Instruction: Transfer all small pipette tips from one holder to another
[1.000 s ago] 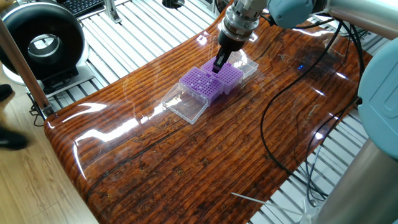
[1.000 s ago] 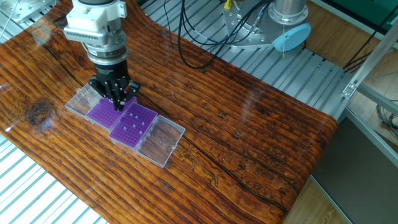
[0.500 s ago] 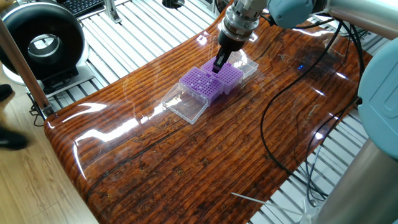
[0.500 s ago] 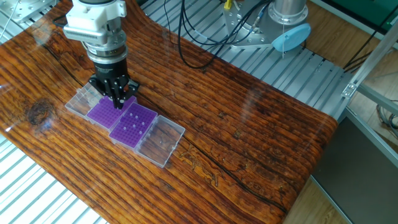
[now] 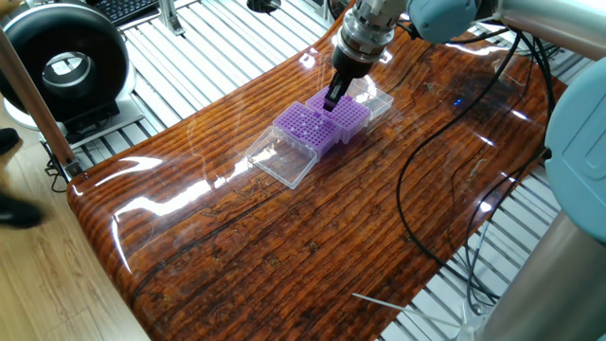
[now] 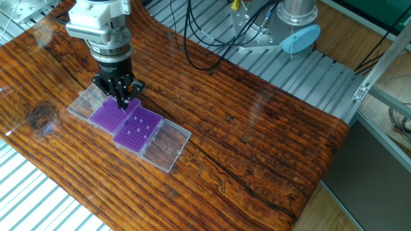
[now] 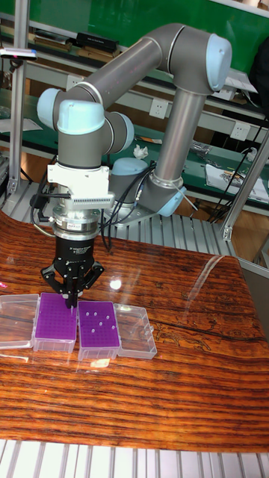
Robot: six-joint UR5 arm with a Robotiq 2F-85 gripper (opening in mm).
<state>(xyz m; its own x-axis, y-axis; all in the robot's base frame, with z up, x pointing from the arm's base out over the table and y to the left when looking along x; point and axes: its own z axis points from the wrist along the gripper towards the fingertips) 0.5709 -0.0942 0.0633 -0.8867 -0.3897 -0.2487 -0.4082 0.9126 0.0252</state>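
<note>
Hand (image 6: 122, 101): pointing straight down, fingers drawn close together at the tips; too small to tell whether a tip sits between them, so grip state unclear.
Hand position: hovering just above the seam where the two purple racks meet, over the near edge of the bare rack.
Rack under hand (image 6: 109, 114): purple grid, no white tips visible in its holes; sits in a clear box with the lid (image 6: 85, 101) folded flat on the outer side, away from the other rack.
Second rack (image 6: 139, 129): just beside the hand, touching the first rack edge to edge; about seven small white pipette tips (image 6: 140, 126) stand scattered in its grid.
Second lid (image 6: 168, 145): clear, lying flat on the far side of that rack from the hand.
Tall fixed view: hand (image 7: 70, 296) over the inner edge of the bare rack (image 7: 56, 320); tip-holding rack (image 7: 99, 324) next to it, white tips showing in its upper half.
One fixed view: hand (image 5: 332, 100) above the pair of racks (image 5: 322, 123); individual tips not resolvable.
Table (image 6: 257, 135): glossy wood-grain top carrying both boxes.
Cable (image 5: 426, 180): black, trailing across the table well away from the hand.
</note>
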